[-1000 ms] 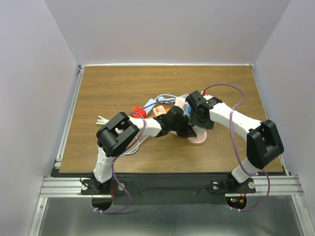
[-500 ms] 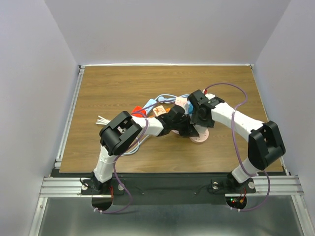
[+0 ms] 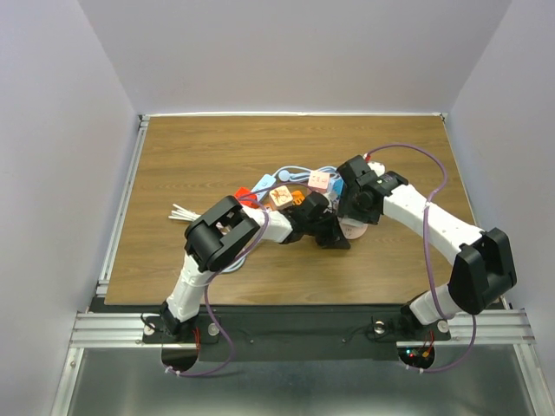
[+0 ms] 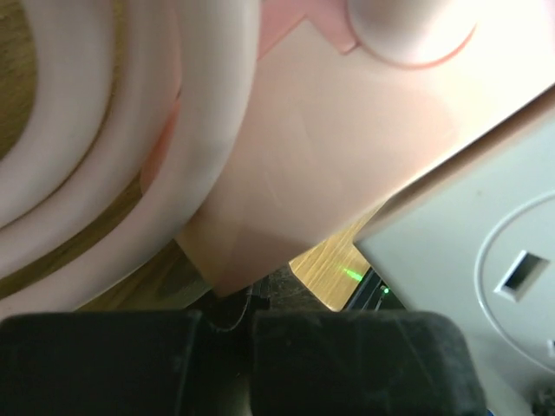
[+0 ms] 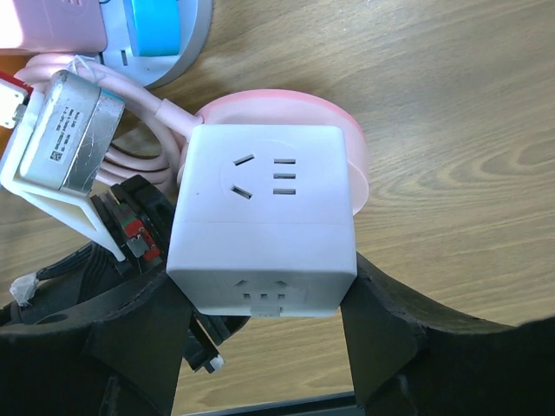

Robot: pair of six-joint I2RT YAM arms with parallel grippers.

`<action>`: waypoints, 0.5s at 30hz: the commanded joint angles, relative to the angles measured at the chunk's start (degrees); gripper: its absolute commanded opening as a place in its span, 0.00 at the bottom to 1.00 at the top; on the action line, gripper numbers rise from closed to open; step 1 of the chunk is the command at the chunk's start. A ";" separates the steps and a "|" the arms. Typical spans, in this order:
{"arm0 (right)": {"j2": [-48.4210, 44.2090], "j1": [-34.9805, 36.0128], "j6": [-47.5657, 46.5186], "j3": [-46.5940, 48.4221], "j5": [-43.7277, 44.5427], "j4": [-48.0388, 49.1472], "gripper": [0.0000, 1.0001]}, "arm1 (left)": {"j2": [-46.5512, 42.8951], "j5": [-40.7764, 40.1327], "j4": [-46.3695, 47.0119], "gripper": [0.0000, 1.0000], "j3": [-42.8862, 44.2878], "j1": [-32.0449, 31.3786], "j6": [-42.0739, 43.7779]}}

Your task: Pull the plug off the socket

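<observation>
**Status.** The white cube-shaped plastic socket block (image 5: pixel 260 217) is held up by the right hand above its pink round base (image 5: pixel 351 139) near the middle of the wooden desk (image 5: pixel 451 69). Over the last second the right hand (image 5: pixel 264 299) has narrowed. It now brackets the block, with one black finger against each lower side face, which reads as a bracing grip. In the overhead view both arms have shifted toward the right, and less of the base shows beneath the right hand than before.

The left hand (image 4: pixel 251 355) is pressed together, its fingers meeting at a thin seam. Whether anything thin is caught in that seam cannot be told. Directly ahead of it a pink flat plastic body (image 4: pixel 329 165) lies close to the block's side, next to the coiled pink cable (image 4: pixel 199 121). This body is probably the plug. The outlets on the block's top and near faces are empty.

**Meaning.** With the block newly braced, the separating pull can proceed. Only a narrow gap shows between the pink body and the block, so the task is judged not yet done.
</observation>
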 commanded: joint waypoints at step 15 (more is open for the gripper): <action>3.90 -0.90 -0.99 6.67 -15.25 -0.71 0.00 | -29.91 -8.63 -9.60 0.00 -8.18 0.83 -1.96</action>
